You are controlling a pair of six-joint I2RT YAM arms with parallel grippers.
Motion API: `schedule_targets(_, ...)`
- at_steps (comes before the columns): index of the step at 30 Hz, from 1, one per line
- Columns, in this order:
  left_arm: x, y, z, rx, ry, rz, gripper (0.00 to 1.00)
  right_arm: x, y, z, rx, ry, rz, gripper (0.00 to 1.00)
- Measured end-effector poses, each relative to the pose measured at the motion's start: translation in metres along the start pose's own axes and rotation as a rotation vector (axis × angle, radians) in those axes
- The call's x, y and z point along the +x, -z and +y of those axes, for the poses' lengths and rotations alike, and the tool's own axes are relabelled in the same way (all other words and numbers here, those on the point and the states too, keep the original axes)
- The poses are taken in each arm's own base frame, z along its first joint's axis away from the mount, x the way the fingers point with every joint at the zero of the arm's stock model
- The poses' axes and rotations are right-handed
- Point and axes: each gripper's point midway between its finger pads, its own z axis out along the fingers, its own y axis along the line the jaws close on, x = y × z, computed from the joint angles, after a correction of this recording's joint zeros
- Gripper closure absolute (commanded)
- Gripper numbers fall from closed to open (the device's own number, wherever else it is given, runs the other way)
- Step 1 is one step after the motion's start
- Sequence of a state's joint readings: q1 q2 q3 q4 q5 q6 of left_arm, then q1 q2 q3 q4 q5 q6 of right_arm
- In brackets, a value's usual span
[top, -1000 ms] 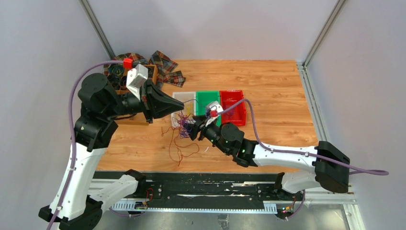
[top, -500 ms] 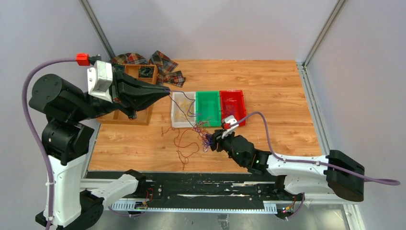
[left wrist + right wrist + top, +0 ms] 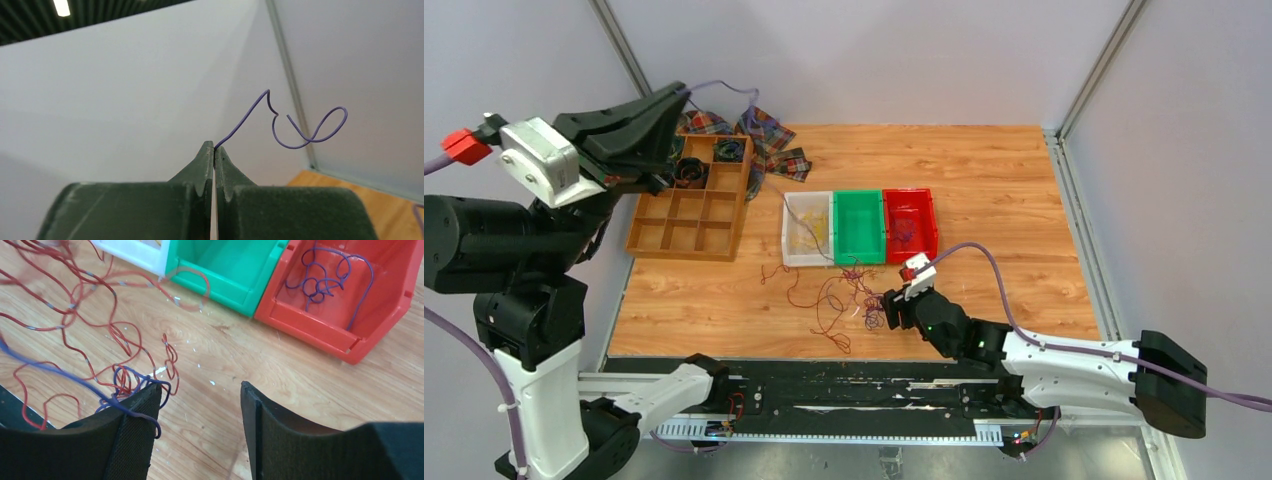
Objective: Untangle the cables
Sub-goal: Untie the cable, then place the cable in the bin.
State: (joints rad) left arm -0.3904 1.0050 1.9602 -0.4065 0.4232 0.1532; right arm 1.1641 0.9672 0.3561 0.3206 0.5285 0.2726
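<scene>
1. Three bins, white (image 3: 786, 230), green (image 3: 858, 222) and red (image 3: 908, 194), sit just beyond the right pincer (image 3: 886, 305). A wooden organiser tray (image 3: 686, 236) lies below the raised left pincer (image 3: 682, 90).
2. The left pincer is pressed together on one purple wire (image 3: 300, 147), which trails down to the cables (image 3: 839, 290) just left of the spread right pincer.
3. The right wrist view shows purple coils (image 3: 320, 287) inside the red bin, and a purple loop draped over that pincer's finger (image 3: 135, 440).

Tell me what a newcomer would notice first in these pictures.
The left gripper, raised high at the far left, is shut on a purple wire that curls in the air. On the table, a loose tangle of red-brown and purple cables sprawls beside the open right gripper, in front of white, green and red bins.
</scene>
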Motion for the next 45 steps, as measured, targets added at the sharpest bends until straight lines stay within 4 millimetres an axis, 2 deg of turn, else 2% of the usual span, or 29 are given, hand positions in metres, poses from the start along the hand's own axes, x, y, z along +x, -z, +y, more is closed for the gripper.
schedule_targets(7,-0.02,0.009,0.064,-0.335,-0.165,-0.068,0.99,0.016,0.004,-0.007,0.017,0.042,0.065,0.39)
schedule_targets(11,-0.032,0.015,0.087,-0.459,-0.228,-0.099,1.0,0.026,0.004,-0.01,0.026,0.063,0.098,0.39)
schedule_targets(14,-0.049,0.021,0.104,-0.554,-0.282,-0.145,0.99,0.031,0.005,-0.011,0.031,0.076,0.12,0.39)
schedule_targets(17,-0.066,0.022,0.11,-0.586,-0.312,-0.181,0.99,0.033,0.006,-0.012,0.033,0.08,0.127,0.39)
schedule_targets(22,-0.062,0.014,0.098,-0.502,-0.313,-0.178,0.99,0.027,0.008,-0.012,0.029,0.078,0.117,0.36)
schedule_targets(25,-0.051,0.005,0.084,-0.413,-0.296,-0.152,0.99,0.01,0.01,-0.009,0.015,0.064,0.08,0.31)
schedule_targets(28,-0.039,-0.004,0.068,-0.312,-0.267,-0.128,0.99,-0.017,0.012,-0.004,0.0,0.054,0.024,0.28)
schedule_targets(33,-0.016,-0.017,0.035,-0.129,-0.171,-0.092,0.99,-0.09,0.015,0.011,-0.034,0.004,-0.13,0.26)
schedule_targets(36,0.003,-0.026,0.01,0.007,-0.079,-0.064,0.99,-0.127,0.013,0.025,-0.075,-0.027,-0.215,0.26)
schedule_targets(39,0.029,-0.035,-0.014,0.129,0.032,-0.024,0.99,-0.154,0.008,0.042,-0.126,-0.044,-0.278,0.27)
schedule_targets(42,0.061,-0.046,-0.03,0.214,0.142,0.028,0.99,-0.171,0.0,0.051,-0.139,-0.053,-0.311,0.29)
schedule_targets(45,0.095,-0.059,-0.046,0.279,0.243,0.088,0.99,-0.178,-0.008,0.045,-0.112,-0.067,-0.331,0.29)
